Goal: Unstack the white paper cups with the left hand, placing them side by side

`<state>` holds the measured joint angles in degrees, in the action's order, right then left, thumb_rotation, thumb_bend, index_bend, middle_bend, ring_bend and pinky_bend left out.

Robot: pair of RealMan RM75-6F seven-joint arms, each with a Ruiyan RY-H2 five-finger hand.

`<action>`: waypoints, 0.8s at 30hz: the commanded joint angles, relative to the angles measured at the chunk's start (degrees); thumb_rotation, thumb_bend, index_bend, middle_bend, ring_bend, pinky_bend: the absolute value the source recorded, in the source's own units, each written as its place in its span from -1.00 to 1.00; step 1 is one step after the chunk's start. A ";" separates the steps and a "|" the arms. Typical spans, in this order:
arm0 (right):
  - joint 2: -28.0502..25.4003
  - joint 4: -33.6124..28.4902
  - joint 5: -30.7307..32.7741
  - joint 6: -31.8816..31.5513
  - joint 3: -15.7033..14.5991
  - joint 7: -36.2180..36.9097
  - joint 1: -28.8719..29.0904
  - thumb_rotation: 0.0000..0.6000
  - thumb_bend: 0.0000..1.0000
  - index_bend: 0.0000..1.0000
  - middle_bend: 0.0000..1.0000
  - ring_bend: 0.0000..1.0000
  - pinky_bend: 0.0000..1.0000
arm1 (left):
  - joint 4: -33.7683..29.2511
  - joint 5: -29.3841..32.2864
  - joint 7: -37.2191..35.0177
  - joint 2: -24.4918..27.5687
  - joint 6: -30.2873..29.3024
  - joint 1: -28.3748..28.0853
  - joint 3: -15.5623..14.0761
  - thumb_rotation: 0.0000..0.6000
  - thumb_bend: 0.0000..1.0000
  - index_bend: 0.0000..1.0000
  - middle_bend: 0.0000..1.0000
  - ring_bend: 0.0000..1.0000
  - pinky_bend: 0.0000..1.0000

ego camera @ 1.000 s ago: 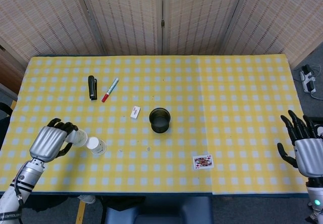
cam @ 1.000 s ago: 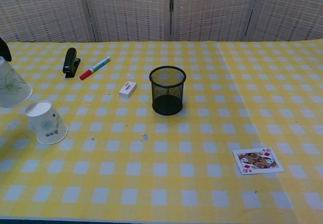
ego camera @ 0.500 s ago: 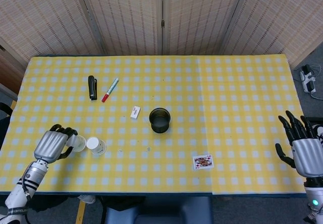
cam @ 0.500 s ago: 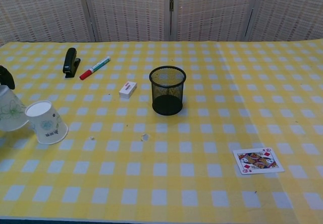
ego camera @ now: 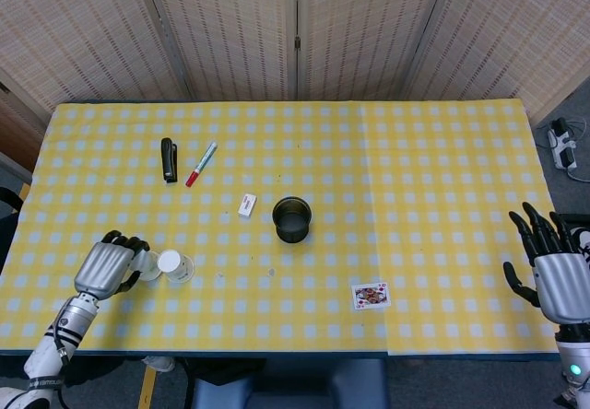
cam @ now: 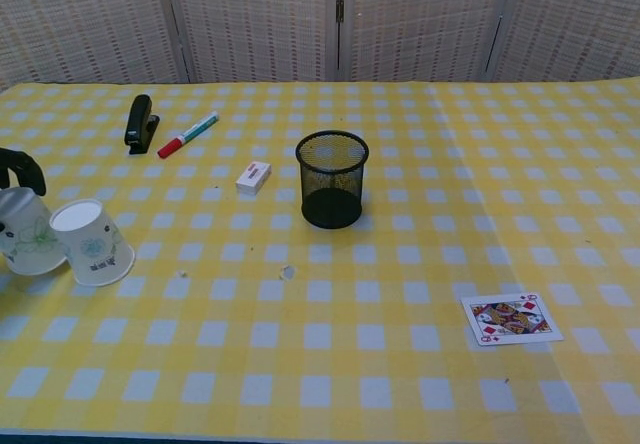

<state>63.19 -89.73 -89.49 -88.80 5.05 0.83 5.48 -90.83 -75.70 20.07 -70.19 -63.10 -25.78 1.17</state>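
Two white paper cups stand upside down near the table's front left. One cup (ego camera: 175, 266) (cam: 92, 242) stands free. The other cup (ego camera: 146, 263) (cam: 28, 232) sits just to its left, touching or nearly touching it, and looks to be down on the cloth. My left hand (ego camera: 109, 266) grips this second cup, its dark fingers (cam: 20, 167) curled over the cup's far side. My right hand (ego camera: 558, 271) hangs beyond the table's right edge with fingers spread and nothing in it.
A black mesh pen holder (ego camera: 292, 218) stands mid-table, with a small white eraser (ego camera: 247, 204) to its left. A black stapler (ego camera: 169, 158) and a red-capped marker (ego camera: 201, 163) lie further back left. A playing card (ego camera: 371, 295) lies front right.
My left hand has come down and toward the front edge with its cup, bringing it from a raised tilt to rest beside the free cup. The right hand barely moved.
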 commanded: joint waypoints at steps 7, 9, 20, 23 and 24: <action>0.21 0.31 0.20 0.18 -0.01 0.23 0.03 1.00 -0.10 -1.00 -0.92 -0.78 -1.00 | -0.43 1.19 1.47 -0.07 1.24 -0.28 -0.17 1.00 -0.13 -0.25 -0.24 -0.43 -0.59; 0.20 0.29 0.20 0.22 -0.02 0.22 0.04 1.00 -0.10 -1.00 -0.92 -0.78 -1.00 | -0.61 1.36 1.71 -0.14 1.20 -0.24 -0.17 1.00 -0.13 -0.32 -0.29 -0.48 -0.61; -0.03 -0.01 0.68 0.88 -0.12 0.21 0.10 1.00 -0.10 -1.00 -0.88 -0.78 -1.00 | -3.11 0.76 0.98 1.15 -3.45 1.62 0.76 1.00 -0.25 -0.80 -0.73 -0.89 -1.00; -0.39 -0.12 1.46 2.07 -0.17 0.86 0.33 1.00 -0.10 -1.00 -0.88 -0.78 -1.00 | -3.80 1.17 -1.57 2.19 -6.63 3.06 2.14 1.00 -0.25 -0.79 -0.73 -0.89 -0.99; -0.56 -0.12 1.73 2.72 -0.21 1.32 0.51 1.00 -0.10 -1.00 -0.88 -0.78 -1.00 | -3.68 1.79 -2.88 2.61 -7.69 3.67 2.80 1.00 -0.25 -0.78 -0.73 -0.89 -0.98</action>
<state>62.84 -89.82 -88.09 -86.63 4.88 1.72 5.80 -94.07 -74.60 19.17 -68.54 -69.01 -23.32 2.76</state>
